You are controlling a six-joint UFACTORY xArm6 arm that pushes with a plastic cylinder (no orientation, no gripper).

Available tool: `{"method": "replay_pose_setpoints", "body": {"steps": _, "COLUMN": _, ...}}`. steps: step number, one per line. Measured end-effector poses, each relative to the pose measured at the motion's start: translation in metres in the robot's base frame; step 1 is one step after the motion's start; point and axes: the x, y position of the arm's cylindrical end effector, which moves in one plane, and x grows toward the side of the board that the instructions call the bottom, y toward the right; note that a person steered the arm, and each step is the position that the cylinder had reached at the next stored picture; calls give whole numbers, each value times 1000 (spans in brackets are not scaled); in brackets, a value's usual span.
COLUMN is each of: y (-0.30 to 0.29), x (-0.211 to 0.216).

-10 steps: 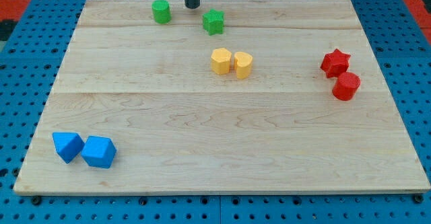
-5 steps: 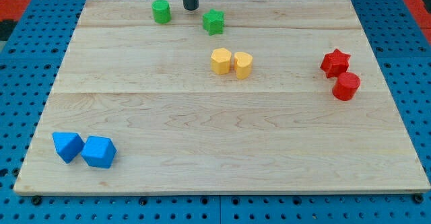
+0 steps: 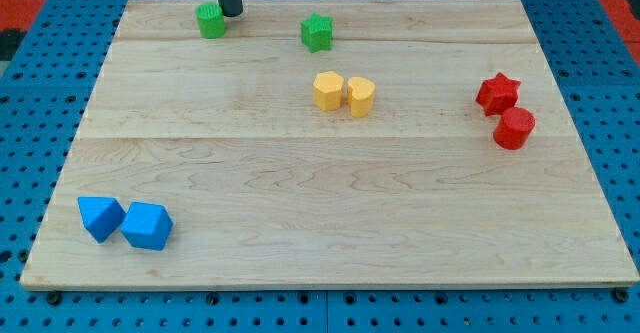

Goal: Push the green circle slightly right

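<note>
Shoved leftward, the faceted green circle [image 3: 211, 20] now touches my tip [image 3: 231, 13]; no claw visible.

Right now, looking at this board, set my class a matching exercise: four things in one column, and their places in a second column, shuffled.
Things:
1. green circle
2. red star
3. blue blocks
4. yellow blocks

Places:
A. the view's bottom left
B. near the board's middle, towards the top
C. the view's right, just above the red circle
D. the view's top left, right beside my tip

Pairs: 1-D, 2-C, 3-A, 4-B
</note>
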Motion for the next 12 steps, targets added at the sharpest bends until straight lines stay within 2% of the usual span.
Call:
{"method": "replay_pose_setpoints", "body": {"steps": 1, "y": 29, "x": 6}}
{"method": "replay_pose_setpoints", "body": {"steps": 4, "y": 28, "x": 22}}
{"method": "replay_pose_setpoints", "body": {"steps": 6, "y": -8, "x": 22}}
{"method": "replay_pose_setpoints", "body": {"steps": 12, "y": -45, "x": 22}}
